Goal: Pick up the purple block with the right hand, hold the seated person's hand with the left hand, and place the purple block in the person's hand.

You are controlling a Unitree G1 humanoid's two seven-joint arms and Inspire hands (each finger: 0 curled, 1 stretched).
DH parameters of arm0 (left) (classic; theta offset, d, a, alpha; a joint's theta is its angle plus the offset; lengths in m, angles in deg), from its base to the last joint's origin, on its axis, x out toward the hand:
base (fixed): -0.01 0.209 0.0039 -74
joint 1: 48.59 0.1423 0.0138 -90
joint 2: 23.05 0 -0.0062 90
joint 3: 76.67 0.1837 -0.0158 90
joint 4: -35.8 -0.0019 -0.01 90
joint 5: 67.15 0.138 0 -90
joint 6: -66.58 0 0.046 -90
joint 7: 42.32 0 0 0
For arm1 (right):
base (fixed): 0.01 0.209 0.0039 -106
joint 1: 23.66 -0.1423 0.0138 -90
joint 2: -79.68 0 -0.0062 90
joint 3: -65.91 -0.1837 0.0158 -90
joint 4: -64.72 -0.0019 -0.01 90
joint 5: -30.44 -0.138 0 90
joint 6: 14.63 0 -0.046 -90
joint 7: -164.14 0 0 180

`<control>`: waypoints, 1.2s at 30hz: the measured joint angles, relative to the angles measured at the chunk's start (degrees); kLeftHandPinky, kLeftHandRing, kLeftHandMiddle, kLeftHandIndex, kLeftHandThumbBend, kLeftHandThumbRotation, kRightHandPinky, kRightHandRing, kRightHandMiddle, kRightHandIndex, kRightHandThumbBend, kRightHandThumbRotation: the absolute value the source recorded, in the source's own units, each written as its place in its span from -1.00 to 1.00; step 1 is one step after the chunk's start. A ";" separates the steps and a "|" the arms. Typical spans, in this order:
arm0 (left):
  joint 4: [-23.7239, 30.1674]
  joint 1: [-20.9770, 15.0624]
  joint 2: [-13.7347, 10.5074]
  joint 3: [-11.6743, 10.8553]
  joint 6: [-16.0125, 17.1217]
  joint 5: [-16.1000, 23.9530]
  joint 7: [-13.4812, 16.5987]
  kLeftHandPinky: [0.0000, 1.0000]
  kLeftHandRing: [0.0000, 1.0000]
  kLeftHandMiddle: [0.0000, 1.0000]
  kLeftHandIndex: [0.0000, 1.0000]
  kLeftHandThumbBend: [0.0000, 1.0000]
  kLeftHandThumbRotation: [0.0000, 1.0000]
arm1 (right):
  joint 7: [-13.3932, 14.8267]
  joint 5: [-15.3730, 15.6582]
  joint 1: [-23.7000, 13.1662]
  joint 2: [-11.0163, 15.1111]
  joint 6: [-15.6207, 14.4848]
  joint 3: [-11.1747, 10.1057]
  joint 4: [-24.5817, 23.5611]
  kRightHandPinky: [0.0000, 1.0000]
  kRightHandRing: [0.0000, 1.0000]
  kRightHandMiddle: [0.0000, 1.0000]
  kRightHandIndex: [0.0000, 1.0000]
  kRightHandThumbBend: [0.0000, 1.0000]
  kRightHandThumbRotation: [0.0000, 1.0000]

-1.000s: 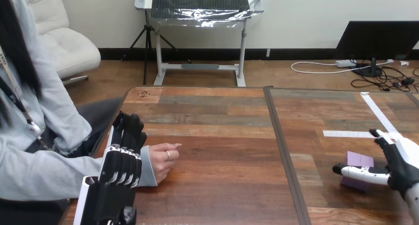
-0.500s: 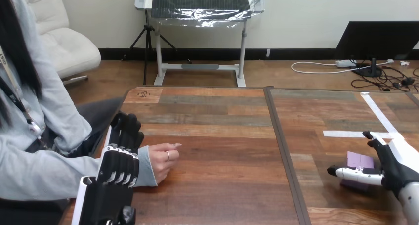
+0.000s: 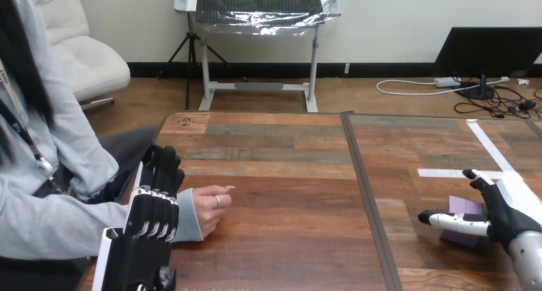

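The purple block [image 3: 465, 207] lies on the table at the right, near the front edge. My right hand [image 3: 506, 215] is open around it: the thumb [image 3: 449, 220] reaches across the block's near side and straight fingers [image 3: 480, 180] stand at its far right side. The block rests on the table. At the left, the person's hand [image 3: 208, 208] rests loosely curled on the wood. My left hand [image 3: 153, 215] is held upright above the table, just to the left of the person's grey sleeve cuff [image 3: 186, 215].
A dark seam [image 3: 365, 195] runs front to back between the two table halves. White tape strips [image 3: 447, 173] mark the right half beyond the block. Bare wood [image 3: 294, 208] lies between the person's hand and the block.
My right hand has slid a little left, its thumb reaching further across the front of the purple block. The left hand and the person's hand have barely moved.
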 measured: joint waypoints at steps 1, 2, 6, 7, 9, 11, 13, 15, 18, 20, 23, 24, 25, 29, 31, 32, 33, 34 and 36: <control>0.00 0.01 0.00 0.00 0.00 0.01 0.03 1.00 1.00 0.97 0.96 1.00 0.44 | 0.01 0.01 -0.12 -0.04 -0.08 0.06 0.07 0.57 0.75 0.78 0.84 1.00 -0.01; 0.00 0.01 0.00 0.00 0.00 0.02 0.05 1.00 1.00 0.97 0.96 1.00 0.44 | 0.05 0.07 -0.25 -0.09 -0.24 0.17 0.14 0.54 0.73 0.76 0.83 1.00 -0.03; 0.00 0.02 0.00 0.00 0.06 0.02 0.21 1.00 1.00 0.97 0.96 1.00 0.44 | 0.56 0.53 -0.82 -0.30 -1.19 0.74 0.36 0.39 0.55 0.59 0.78 1.00 -0.09; -0.01 0.02 0.00 0.00 0.14 0.04 0.23 1.00 1.00 0.97 0.96 1.00 0.44 | 0.72 0.63 -0.94 -0.34 -1.38 0.86 0.42 0.29 0.43 0.47 0.75 1.00 -0.11; -0.01 0.02 0.01 0.00 0.36 0.04 0.23 1.00 1.00 0.97 0.96 1.00 0.44 | 1.30 0.90 -1.20 -0.41 -1.86 1.23 0.50 0.06 0.17 0.21 0.71 1.00 -0.15; -0.01 0.02 0.01 0.02 0.51 0.04 0.23 1.00 1.00 0.97 0.96 1.00 0.44 | 1.82 1.10 -1.35 -0.48 -2.18 1.44 0.54 -0.10 -0.03 0.03 0.66 1.00 -0.21; -0.01 0.02 0.01 0.02 0.56 0.04 0.25 1.00 1.00 0.97 0.96 1.00 0.44 | 2.47 1.29 -1.58 -0.60 -2.47 1.60 0.68 -0.25 -0.18 -0.10 0.62 1.00 -0.29; -0.01 0.02 0.01 0.03 0.56 0.04 0.24 1.00 1.00 0.97 0.96 1.00 0.43 | 3.02 1.40 -1.79 -0.72 -2.77 1.77 0.86 -0.37 -0.29 -0.18 0.58 1.00 -0.38; -0.01 0.02 0.00 0.10 0.56 0.03 0.23 1.00 1.00 0.97 0.95 1.00 0.42 | 3.89 1.67 -2.09 -0.86 -3.11 1.92 1.12 -0.35 -0.17 -0.02 0.49 0.97 -0.60; -0.01 0.02 0.01 0.12 0.56 0.03 0.22 1.00 1.00 0.97 0.95 1.00 0.42 | 4.34 1.85 -2.25 -0.89 -3.28 1.98 1.16 -0.24 -0.04 0.09 0.43 0.96 -0.73; -0.01 0.02 0.01 0.16 0.55 0.04 0.21 1.00 1.00 0.97 0.95 1.00 0.42 | 5.13 2.09 -2.54 -0.94 -3.62 2.21 1.33 -0.10 0.08 0.17 0.35 0.96 -0.86; -0.01 0.03 0.01 0.19 0.55 0.04 0.22 1.00 1.00 0.97 0.96 1.00 0.42 | 5.42 2.18 -2.66 -0.98 -3.73 2.31 1.42 -0.06 0.10 0.19 0.33 0.96 -0.89; -0.01 0.04 0.01 0.19 0.55 0.04 0.23 1.00 1.00 0.97 0.96 1.00 0.42 | 5.67 2.27 -2.73 -1.01 -3.82 2.40 1.49 -0.04 0.11 0.19 0.30 0.95 -0.91; -0.01 0.08 0.01 0.23 0.55 0.04 0.22 1.00 1.00 0.97 0.96 1.00 0.42 | 6.12 2.45 -3.02 -1.25 -4.56 2.74 1.65 0.01 0.11 0.19 0.21 0.92 -0.97; -0.01 0.13 0.01 0.25 0.55 0.04 0.23 1.00 1.00 0.97 0.96 1.00 0.42 | 6.14 2.37 -3.16 -1.40 -4.89 2.75 1.65 0.01 0.10 0.18 0.18 0.91 -0.98; -0.01 0.16 0.01 0.26 0.55 0.04 0.23 1.00 1.00 0.97 0.96 1.00 0.42 | 6.13 2.32 -3.22 -1.45 -4.97 2.74 1.65 0.01 0.09 0.17 0.16 0.90 -0.99; -0.01 0.19 0.01 0.26 0.55 0.04 0.22 1.00 1.00 0.97 0.96 1.00 0.42 | 6.11 2.28 -3.27 -1.48 -5.01 2.74 1.65 0.00 0.08 0.16 0.15 0.89 -0.99; 0.00 0.23 0.01 0.27 0.55 0.04 0.22 1.00 1.00 0.98 0.96 1.00 0.43 | 6.07 2.25 -3.32 -1.50 -5.03 2.74 1.65 0.00 0.08 0.14 0.12 0.88 -0.99; 0.00 0.31 0.01 0.30 0.55 0.04 0.22 1.00 1.00 0.98 0.96 1.00 0.43 | 5.94 2.21 -3.41 -1.53 -5.03 2.75 1.65 -0.02 0.06 0.11 0.07 0.86 -1.00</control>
